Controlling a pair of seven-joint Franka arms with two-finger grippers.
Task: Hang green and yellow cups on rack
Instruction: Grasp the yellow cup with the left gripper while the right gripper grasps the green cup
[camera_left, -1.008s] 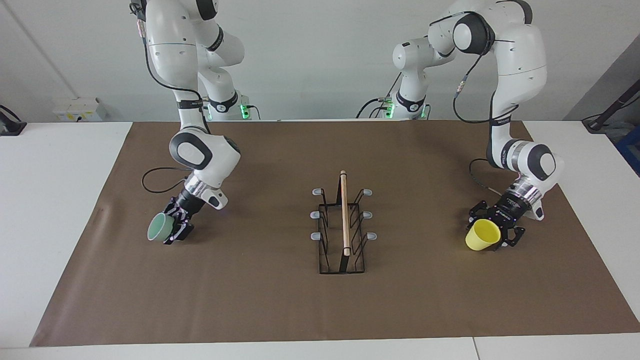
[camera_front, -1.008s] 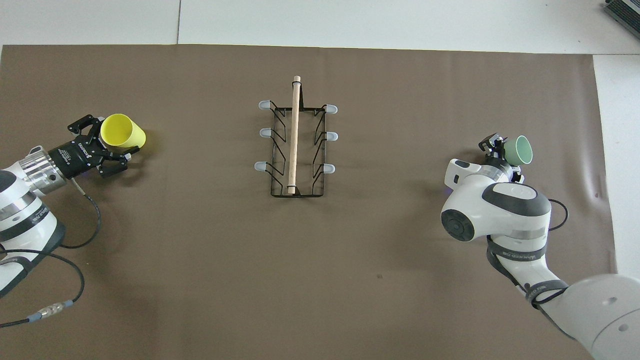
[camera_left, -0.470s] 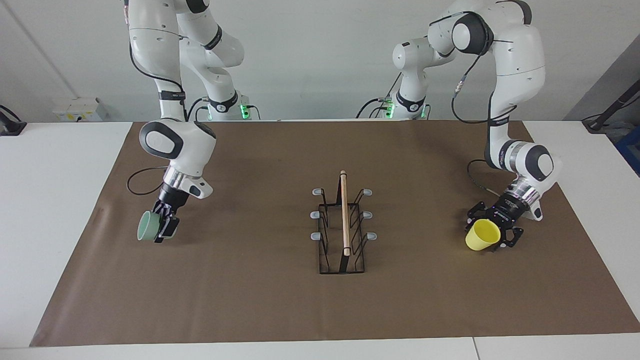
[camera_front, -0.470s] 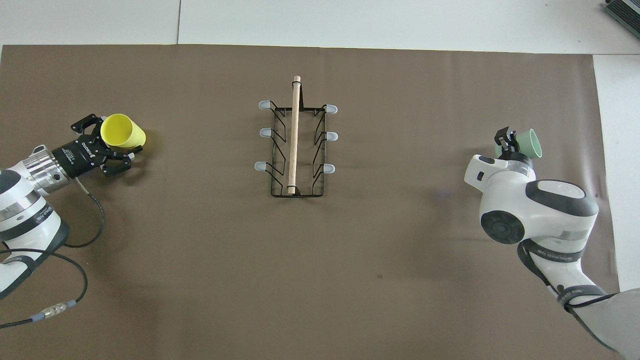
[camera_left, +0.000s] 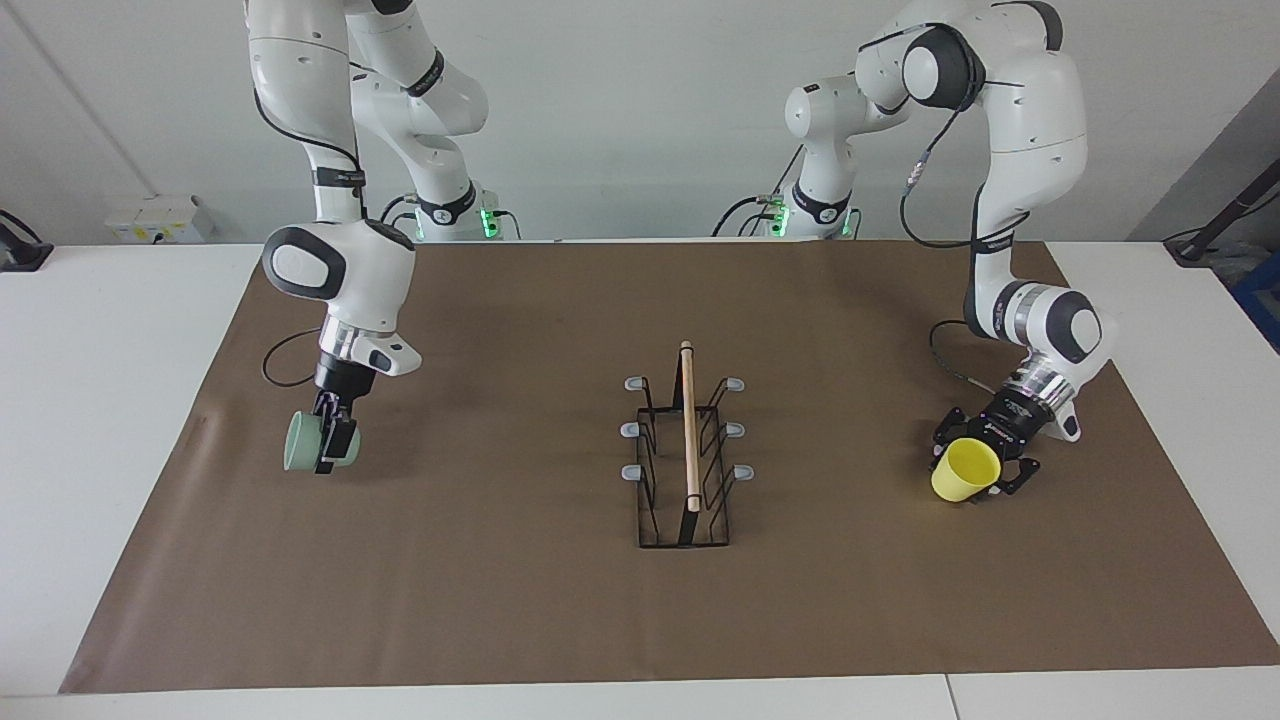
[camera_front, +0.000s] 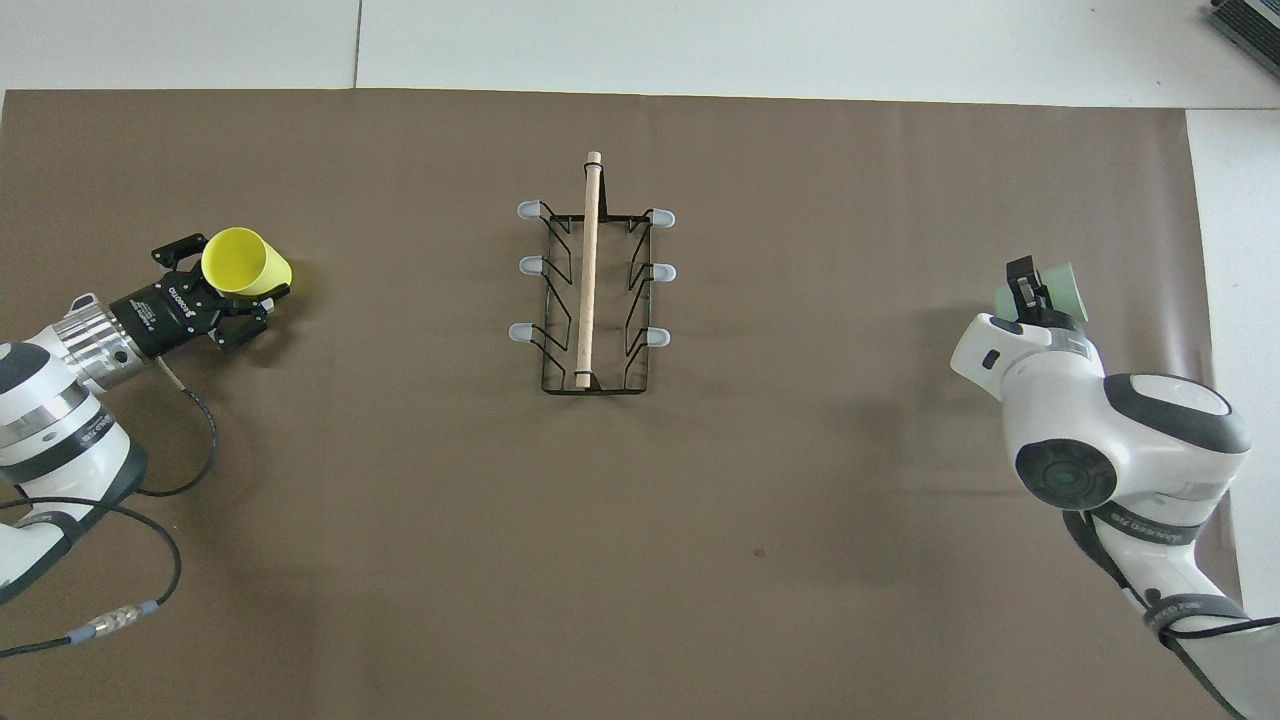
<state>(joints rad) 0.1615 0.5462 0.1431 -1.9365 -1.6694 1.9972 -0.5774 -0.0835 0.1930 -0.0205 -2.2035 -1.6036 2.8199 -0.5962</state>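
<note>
My left pincer (camera_front: 1030, 285) is... no: my left pincer (camera_left: 975, 470) sits low at the left arm's end of the bench (camera_left: 120, 400), its fingers closing on the yellow cup (camera_left: 966, 470), which lies tilted on its side, mouth turned away from the arm, just over the brown mat (camera_left: 520, 600). White lettering runs along the pincer's black body, too small for me to read. The rack (camera_left: 686, 450) stands upright at the mat's middle, wooden rod on top, all six grey-tipped prongs bare, well apart from both cups. My right pincer (camera_left: 325, 440) hangs over the mat toward the right arm's end, pointing down, clamped on the wall of the green cup (camera_left: 305, 440), which is lifted and turned sideways.
</note>
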